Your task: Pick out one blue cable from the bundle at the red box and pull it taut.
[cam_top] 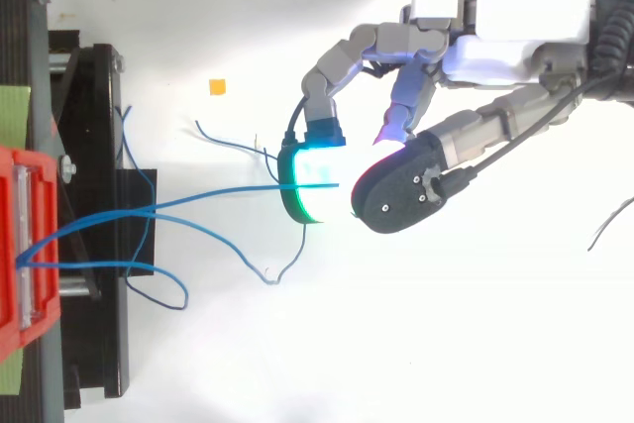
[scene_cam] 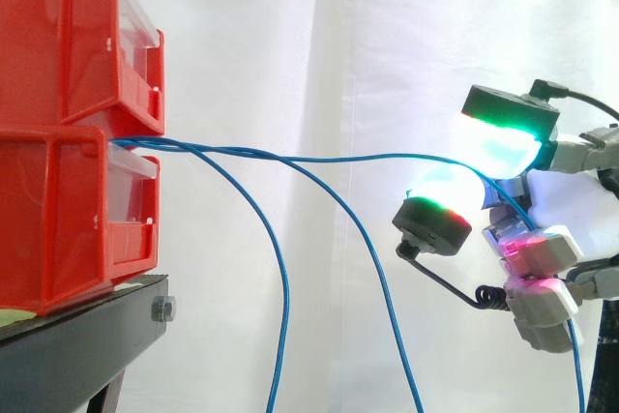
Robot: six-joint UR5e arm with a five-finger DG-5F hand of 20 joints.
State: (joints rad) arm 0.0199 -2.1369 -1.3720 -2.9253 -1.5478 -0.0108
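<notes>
Two stacked red bins (scene_cam: 68, 132) are sitting on the black stand (scene_cam: 87, 340). The hand (cam_top: 495, 42) is pinching one blue cable (scene_cam: 387, 157) between glowing fingertips (scene_cam: 503, 137). The cable is stretching nearly straight from the bins, with the loose cables (scene_cam: 280, 287) drooping below.

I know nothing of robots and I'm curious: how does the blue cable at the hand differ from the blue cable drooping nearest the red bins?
The held cable runs nearly level from the red bins to the hand; the drooping cable bends downward. The held cable is pinched between its pads; the drooping cable hangs free. Both are thin, blue and leave between the bins.
</notes>
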